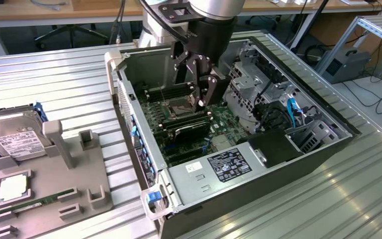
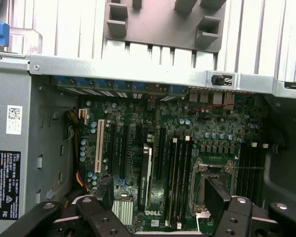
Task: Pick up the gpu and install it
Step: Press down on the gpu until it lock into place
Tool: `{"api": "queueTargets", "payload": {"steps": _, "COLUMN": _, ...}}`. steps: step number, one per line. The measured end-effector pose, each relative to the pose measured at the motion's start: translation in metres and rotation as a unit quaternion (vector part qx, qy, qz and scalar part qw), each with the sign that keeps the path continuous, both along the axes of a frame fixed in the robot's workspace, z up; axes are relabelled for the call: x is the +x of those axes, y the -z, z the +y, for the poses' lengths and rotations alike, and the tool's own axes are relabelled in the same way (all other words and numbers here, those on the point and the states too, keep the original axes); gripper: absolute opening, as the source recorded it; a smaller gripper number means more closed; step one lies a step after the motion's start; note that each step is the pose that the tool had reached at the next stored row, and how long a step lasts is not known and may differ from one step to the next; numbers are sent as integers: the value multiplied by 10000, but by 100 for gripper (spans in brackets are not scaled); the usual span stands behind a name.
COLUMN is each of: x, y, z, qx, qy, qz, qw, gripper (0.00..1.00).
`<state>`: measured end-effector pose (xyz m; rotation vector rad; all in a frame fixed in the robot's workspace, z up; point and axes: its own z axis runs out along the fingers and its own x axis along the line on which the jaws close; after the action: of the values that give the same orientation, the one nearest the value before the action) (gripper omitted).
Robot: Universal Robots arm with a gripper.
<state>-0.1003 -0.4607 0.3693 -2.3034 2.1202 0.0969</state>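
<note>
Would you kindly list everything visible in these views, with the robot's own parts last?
computer case: one, black and silver, open, on the table
motherboard: one, green, inside the case
gpu: one, black, standing on edge on the motherboard
power supply: one, silver with a black label, at the near end of the case
hard drive: one, silver with a white label, at the exterior view's left
fixture tray: one, grey, beside the case
memory stick: one, green, in the tray
processor chip: one, silver, in the tray
table: one, ribbed metal
end effector: one, black, open, above the motherboard, fingers clear of the gpu
</note>
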Motion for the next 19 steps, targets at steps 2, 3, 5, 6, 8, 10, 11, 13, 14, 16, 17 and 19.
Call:
{"api": "queueTargets", "payload": {"steps": 2, "x": 0, "y": 0, "z": 0, "qx": 0, "qy": 0, "qz": 0, "qw": 10000, "gripper": 83}}
{"api": "queueTargets", "payload": {"steps": 3, "x": 0, "y": 0, "z": 0, "qx": 0, "qy": 0, "qz": 0, "qw": 10000, "gripper": 83}}
{"api": "queueTargets", "payload": {"steps": 5, "x": 0, "y": 0, "z": 0, "qx": 0, "qy": 0, "qz": 0, "qw": 10000, "gripper": 83}}
{"api": "queueTargets", "payload": {"steps": 6, "x": 0, "y": 0, "z": 0, "qx": 0, "qy": 0, "qz": 0, "qw": 10000, "gripper": 75}}
{"api": "queueTargets", "payload": {"steps": 8, "x": 0, "y": 0, "z": 0, "qx": 0, "qy": 0, "qz": 0, "qw": 10000, "gripper": 63}}
{"api": "queueTargets", "payload": {"steps": 10, "x": 0, "y": 0, "z": 0, "qx": 0, "qy": 0, "qz": 0, "qw": 10000, "gripper": 39}}
{"api": "queueTargets", "payload": {"steps": 11, "x": 0, "y": 0, "z": 0, "qx": 0, "qy": 0, "qz": 0, "qw": 10000, "gripper": 33}}
{"api": "queueTargets", "payload": {"steps": 13, "x": 0, "y": 0, "z": 0, "qx": 0, "qy": 0, "qz": 0, "qw": 10000, "gripper": 15}}
{"api": "queueTargets", "payload": {"steps": 14, "x": 0, "y": 0, "z": 0, "qx": 0, "qy": 0, "qz": 0, "qw": 10000, "gripper": 11}}
{"api": "queueTargets", "payload": {"steps": 16, "x": 0, "y": 0, "z": 0, "qx": 0, "qy": 0, "qz": 0, "qw": 10000, "gripper": 11}}
{"api": "queueTargets", "payload": {"steps": 17, "x": 0, "y": 0, "z": 0, "qx": 0, "qy": 0, "qz": 0, "qw": 10000, "gripper": 11}}
{"api": "queueTargets", "payload": {"steps": 19, "x": 0, "y": 0, "z": 0, "qx": 0, "qy": 0, "qz": 0, "qw": 10000, "gripper": 11}}
